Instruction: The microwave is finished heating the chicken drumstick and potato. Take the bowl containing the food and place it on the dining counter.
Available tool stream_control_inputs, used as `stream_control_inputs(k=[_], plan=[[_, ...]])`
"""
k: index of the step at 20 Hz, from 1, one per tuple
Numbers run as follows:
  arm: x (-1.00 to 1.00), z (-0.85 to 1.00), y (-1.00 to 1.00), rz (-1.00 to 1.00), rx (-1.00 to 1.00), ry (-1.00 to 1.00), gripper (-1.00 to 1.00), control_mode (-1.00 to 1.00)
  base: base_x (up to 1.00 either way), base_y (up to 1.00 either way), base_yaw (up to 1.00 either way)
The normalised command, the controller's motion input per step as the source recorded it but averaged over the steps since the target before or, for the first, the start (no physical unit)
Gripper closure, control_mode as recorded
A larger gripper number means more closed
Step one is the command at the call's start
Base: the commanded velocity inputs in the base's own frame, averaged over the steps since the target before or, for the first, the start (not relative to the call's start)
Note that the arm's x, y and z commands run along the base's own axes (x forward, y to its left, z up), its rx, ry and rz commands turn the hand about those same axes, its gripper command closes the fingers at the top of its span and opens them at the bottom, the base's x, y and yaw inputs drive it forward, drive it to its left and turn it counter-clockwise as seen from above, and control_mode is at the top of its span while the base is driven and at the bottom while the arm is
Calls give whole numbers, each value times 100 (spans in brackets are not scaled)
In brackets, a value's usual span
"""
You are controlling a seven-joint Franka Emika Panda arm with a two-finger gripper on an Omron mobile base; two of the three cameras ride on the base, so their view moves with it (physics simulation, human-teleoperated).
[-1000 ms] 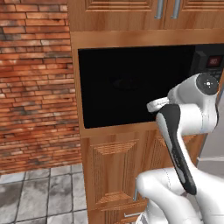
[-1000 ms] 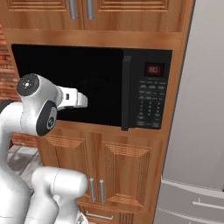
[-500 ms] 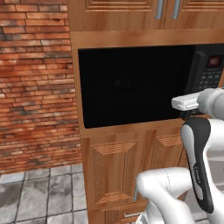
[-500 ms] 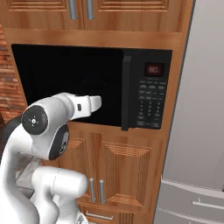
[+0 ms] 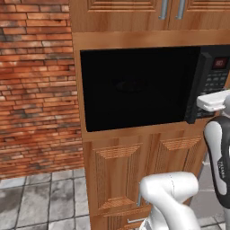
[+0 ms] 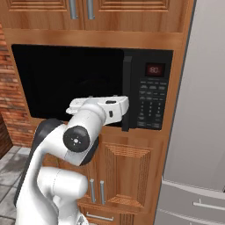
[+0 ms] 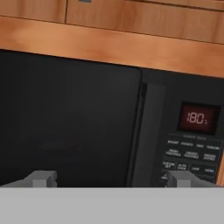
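Hand view: the gripper (image 7: 111, 178) is spreading its two finger tips (image 7: 43, 178) wide apart, holding nothing. Just past them, the microwave (image 7: 70, 118) is sitting shut in the wooden cabinet (image 7: 109, 43), its black bar handle (image 7: 136, 135) standing between the tips. The small red display (image 7: 196, 118) is glowing above the keypad (image 7: 190, 155).

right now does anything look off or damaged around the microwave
Nothing stands out. The black built-in microwave sits square in its wooden cabinet, dark glass door shut, red display lit. The hand is open in front of the black bar handle, touching nothing.
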Motion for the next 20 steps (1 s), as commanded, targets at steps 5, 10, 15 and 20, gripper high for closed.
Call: stream_control_inputs(k=[5, 10, 15, 20], plan=[[32, -17, -43, 6, 0, -1, -100, -100, 0, 0, 0], [43, -2, -10, 0, 0, -2, -100, -100, 0, 0, 0], [61, -13, 0, 0, 0, 0, -100, -100, 0, 0, 0], [57, -11, -3, 0, 0, 0, -100, -100, 0, 0, 0]])
